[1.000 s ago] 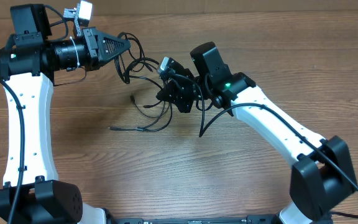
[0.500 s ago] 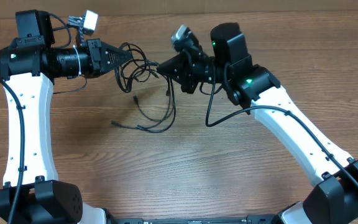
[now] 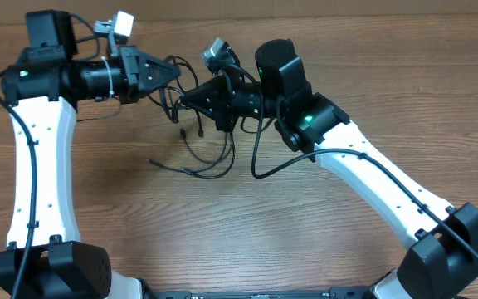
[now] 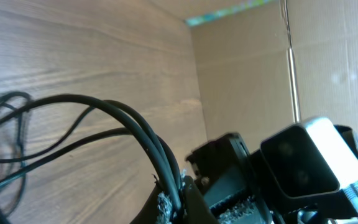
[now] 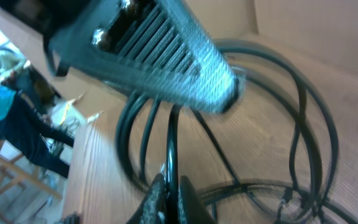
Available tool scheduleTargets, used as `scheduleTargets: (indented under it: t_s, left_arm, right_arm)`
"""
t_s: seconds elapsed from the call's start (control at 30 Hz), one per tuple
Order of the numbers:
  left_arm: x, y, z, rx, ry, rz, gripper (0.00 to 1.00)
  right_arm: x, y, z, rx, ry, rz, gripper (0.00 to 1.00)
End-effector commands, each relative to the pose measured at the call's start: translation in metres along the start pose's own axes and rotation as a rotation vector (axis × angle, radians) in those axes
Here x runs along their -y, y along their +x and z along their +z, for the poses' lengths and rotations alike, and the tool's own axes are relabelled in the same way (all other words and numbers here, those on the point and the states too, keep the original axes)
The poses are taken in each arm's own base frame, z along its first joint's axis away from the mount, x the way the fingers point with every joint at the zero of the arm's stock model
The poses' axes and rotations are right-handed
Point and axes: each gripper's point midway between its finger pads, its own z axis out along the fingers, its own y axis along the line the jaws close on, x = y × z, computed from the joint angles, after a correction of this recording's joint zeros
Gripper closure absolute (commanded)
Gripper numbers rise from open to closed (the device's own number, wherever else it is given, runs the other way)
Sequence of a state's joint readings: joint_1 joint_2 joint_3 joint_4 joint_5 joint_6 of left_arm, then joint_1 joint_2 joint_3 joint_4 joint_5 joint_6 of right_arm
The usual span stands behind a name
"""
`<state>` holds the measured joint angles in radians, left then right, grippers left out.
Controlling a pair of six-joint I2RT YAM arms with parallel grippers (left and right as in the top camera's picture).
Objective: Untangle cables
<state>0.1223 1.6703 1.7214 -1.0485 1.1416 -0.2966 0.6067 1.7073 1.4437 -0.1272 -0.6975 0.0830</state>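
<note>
Currently, left gripper point(image 3: 175, 73): clamped on the cables point(image 4: 156, 146), near the far edge of the worktop point(image 3: 289, 241).
Right gripper point(image 3: 184, 98): just beside the left one, pinched on a strand of the same bundle.
Cables: tangle bunched between both grippers, loops trailing toward the near side.
Plug end point(image 3: 150, 163): at the left tip of the trailing loop, apart from both grippers.

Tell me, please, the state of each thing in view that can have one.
cables, tangled, upper strands held up between both grippers, lower loops apparently resting on the table
left gripper, fingers shut on the cables
right gripper, fingers shut on the cables
</note>
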Motion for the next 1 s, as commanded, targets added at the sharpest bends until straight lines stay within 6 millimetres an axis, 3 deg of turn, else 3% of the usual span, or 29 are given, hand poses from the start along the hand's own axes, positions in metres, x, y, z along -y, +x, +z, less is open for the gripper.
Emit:
scheduleTargets:
  t_s: [0.0,0.2,0.43,0.53,0.7,0.87,0.97]
  left_arm:
    - [0.026,0.01,0.007,-0.045,0.079,0.006,0.96]
    - [0.035,0.013,0.006,-0.069,0.131,-0.071,0.96]
    - [0.037,0.007,0.006,-0.074,0.13,-0.347,0.96]
    - [0.022,-0.003,0.008,-0.018,0.047,-0.574,0.96]
    - [0.01,-0.016,0.008,0.065,-0.009,-0.773,0.96]
    - [-0.011,-0.034,0.004,0.215,-0.079,-1.001,0.96]
    - [-0.038,-0.049,-0.006,0.384,-0.174,-1.03,0.96]
  right_arm:
    - [0.01,-0.025,-0.001,0.081,0.062,-0.016,0.96]
    - [0.012,-0.041,-0.002,0.145,0.086,-0.024,0.96]
    - [-0.001,-0.031,0.012,0.117,0.054,-0.02,0.96]
    - [0.001,-0.021,0.013,0.081,0.061,0.007,0.96]
    - [-0.002,-0.011,0.014,0.038,0.036,0.034,0.96]
    - [-0.025,-0.003,0.014,0.0,-0.099,0.012,0.96]
    - [-0.064,0.005,0.008,-0.032,-0.318,-0.082,0.96]
